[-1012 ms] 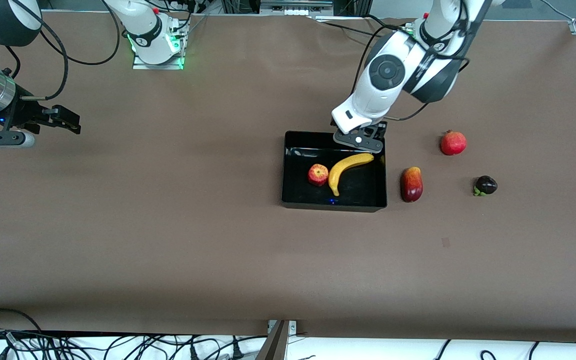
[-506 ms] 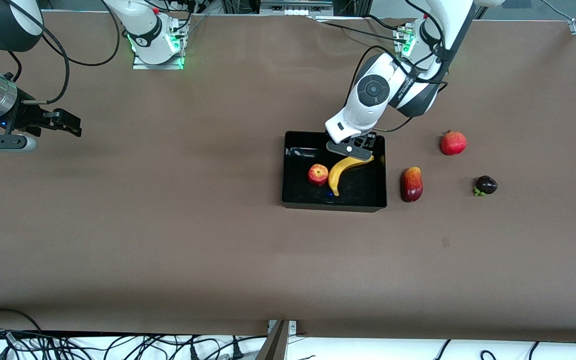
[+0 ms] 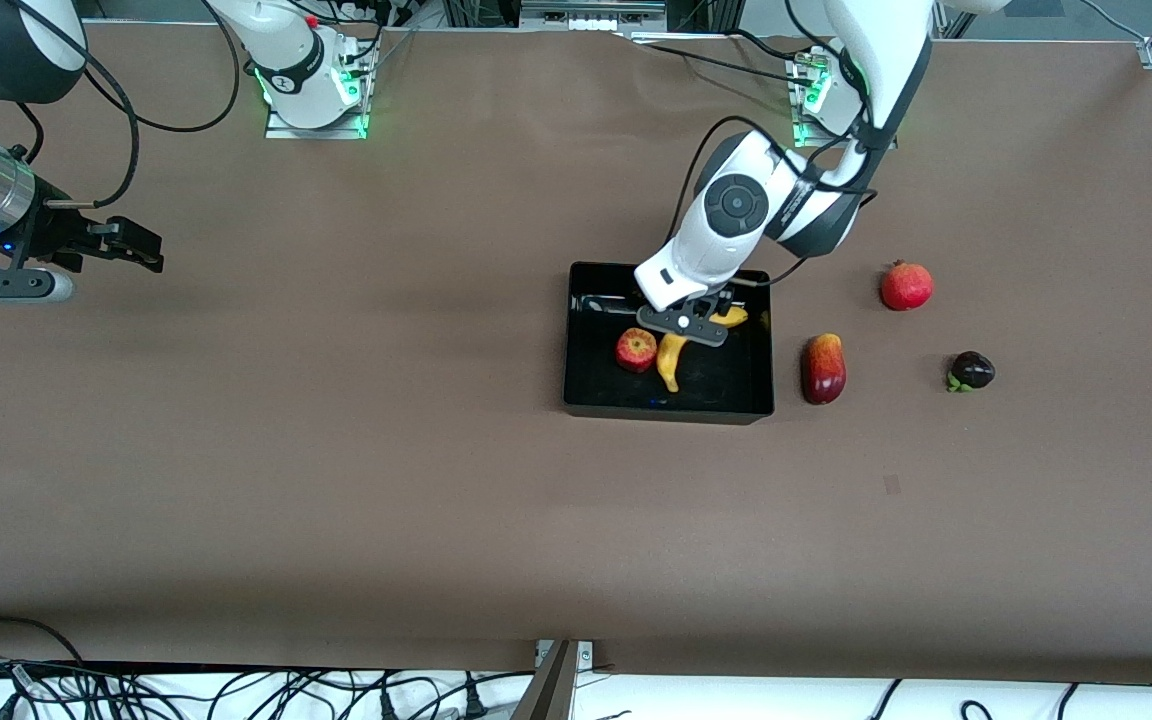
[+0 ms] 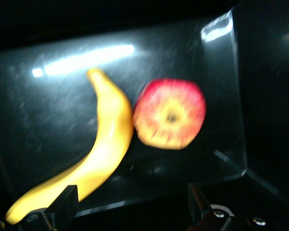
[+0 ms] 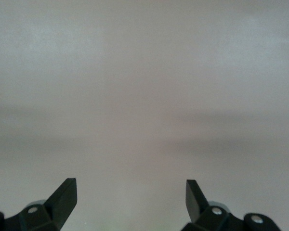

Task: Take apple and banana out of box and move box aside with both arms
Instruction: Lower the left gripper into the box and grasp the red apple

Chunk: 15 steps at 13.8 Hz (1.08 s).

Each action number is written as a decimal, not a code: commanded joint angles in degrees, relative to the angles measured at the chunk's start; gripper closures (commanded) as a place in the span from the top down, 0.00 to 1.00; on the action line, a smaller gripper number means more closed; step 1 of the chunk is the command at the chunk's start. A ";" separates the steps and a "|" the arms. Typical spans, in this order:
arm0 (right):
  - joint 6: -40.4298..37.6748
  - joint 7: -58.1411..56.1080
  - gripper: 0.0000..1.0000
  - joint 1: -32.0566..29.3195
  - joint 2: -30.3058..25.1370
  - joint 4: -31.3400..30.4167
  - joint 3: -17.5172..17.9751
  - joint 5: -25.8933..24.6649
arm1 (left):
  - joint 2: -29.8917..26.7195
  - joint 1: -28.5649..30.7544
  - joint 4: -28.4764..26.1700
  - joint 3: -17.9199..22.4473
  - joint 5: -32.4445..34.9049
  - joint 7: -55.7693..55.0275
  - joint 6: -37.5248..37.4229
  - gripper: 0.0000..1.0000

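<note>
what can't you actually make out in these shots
- Front view: the middle of the banana is covered by the left gripper over the black tray.
- Left wrist view: the banana's lower end is hidden by a finger; the apple is blurred.
- Front view: the right gripper waits open over bare table, the arm cut off by the frame edge.
- Right wrist view: only blurred tabletop.

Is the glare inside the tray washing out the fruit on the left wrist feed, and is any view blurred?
Left wrist view: bright streaks of glare on the black tray floor, yet banana and apple stay readable, slightly soft. Front view: sharp, evenly lit; the left gripper covers the banana's middle. Right wrist view: only hazy bare tabletop past the right gripper.
</note>
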 commanded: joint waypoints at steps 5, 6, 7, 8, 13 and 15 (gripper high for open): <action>-1.58 0.34 1.00 0.28 0.46 1.44 0.36 -0.60 | 9.84 -3.24 9.91 3.14 -1.75 -0.06 4.31 1.00; -1.41 0.34 1.00 0.37 0.46 1.44 0.37 -0.69 | 10.03 -3.42 10.18 3.23 -1.75 -0.06 4.40 1.00; -1.32 0.34 1.00 0.37 0.46 1.44 0.37 -0.86 | 10.20 -3.42 10.44 3.32 -1.84 -0.06 4.48 1.00; -1.23 0.34 1.00 0.29 0.55 1.44 0.28 -0.69 | 10.29 -3.42 10.71 3.49 -1.84 -0.06 4.48 1.00; -0.88 0.43 1.00 0.37 0.55 1.44 0.37 -0.34 | 9.85 -3.42 10.62 3.49 -2.80 -0.06 4.48 1.00; -0.79 0.34 1.00 0.28 0.64 1.44 0.28 -0.34 | 9.06 -3.42 10.62 3.40 -5.78 0.63 4.40 1.00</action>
